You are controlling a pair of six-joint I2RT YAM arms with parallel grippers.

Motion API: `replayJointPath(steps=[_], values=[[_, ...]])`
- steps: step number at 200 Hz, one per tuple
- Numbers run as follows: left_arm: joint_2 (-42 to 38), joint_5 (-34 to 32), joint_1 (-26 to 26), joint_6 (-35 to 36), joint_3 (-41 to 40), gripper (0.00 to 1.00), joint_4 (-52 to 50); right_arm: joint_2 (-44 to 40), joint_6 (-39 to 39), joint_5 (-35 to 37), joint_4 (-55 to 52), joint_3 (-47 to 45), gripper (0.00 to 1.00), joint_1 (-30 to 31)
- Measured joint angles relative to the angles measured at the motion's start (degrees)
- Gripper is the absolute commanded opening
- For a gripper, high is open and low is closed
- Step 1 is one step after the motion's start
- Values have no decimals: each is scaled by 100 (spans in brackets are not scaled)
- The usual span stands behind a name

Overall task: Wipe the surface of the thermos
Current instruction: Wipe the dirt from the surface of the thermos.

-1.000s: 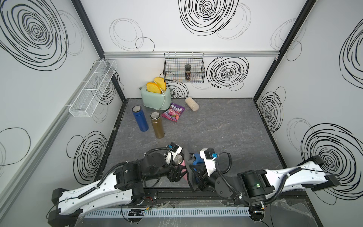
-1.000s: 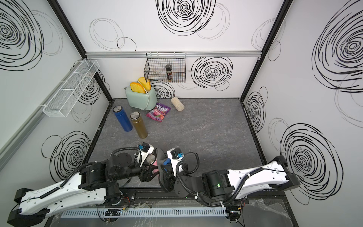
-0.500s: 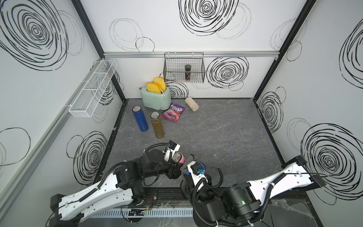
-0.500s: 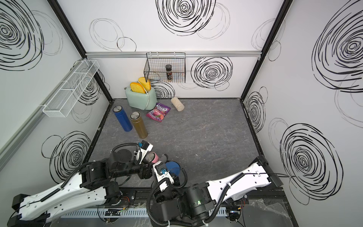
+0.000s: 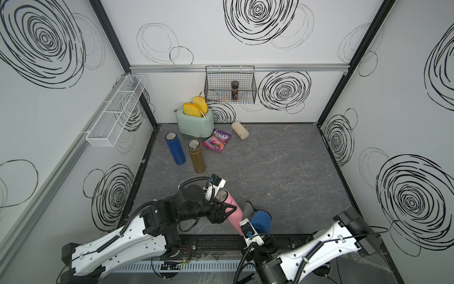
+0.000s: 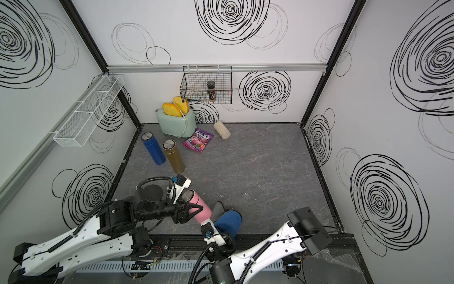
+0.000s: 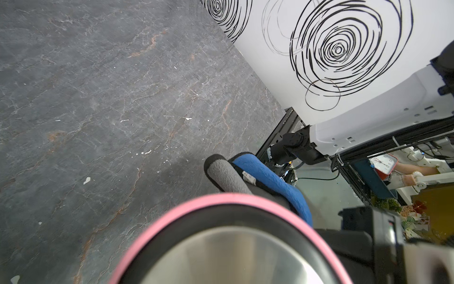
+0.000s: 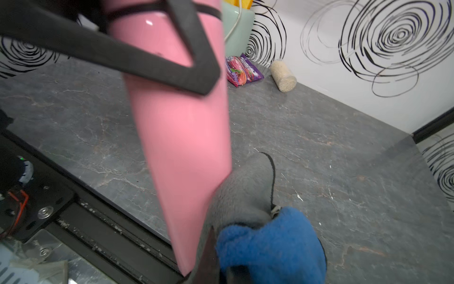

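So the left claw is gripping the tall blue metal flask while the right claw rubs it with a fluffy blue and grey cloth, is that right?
Not quite: the left claw holds the tall pink metal flask, as both top views show. The tall blue metal flask stands untouched near the mint-green toaster. The fluffy blue and grey cloth is indeed against the pink one.

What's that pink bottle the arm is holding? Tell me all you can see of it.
It is a glossy pink thermos, a slim cylinder with a steel lid ringed in black. The left hand clamps its upper body, holding it tilted above the table's front edge. A grey-and-blue cloth presses its lower side.
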Motion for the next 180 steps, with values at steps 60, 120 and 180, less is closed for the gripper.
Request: replayJointPath(steps=[60, 120, 180], values=[[455, 96, 0, -42, 234, 0, 9, -74, -1078, 599, -33, 1613, 0, -490], [638, 179, 22, -39, 247, 0, 48, -2675, -2245, -935, 2745, -2603, 0, -1128], [1294, 254, 39, 96, 837, 0, 9, -2542, -4177, -1132, 3668, -566, 0, -1172]])
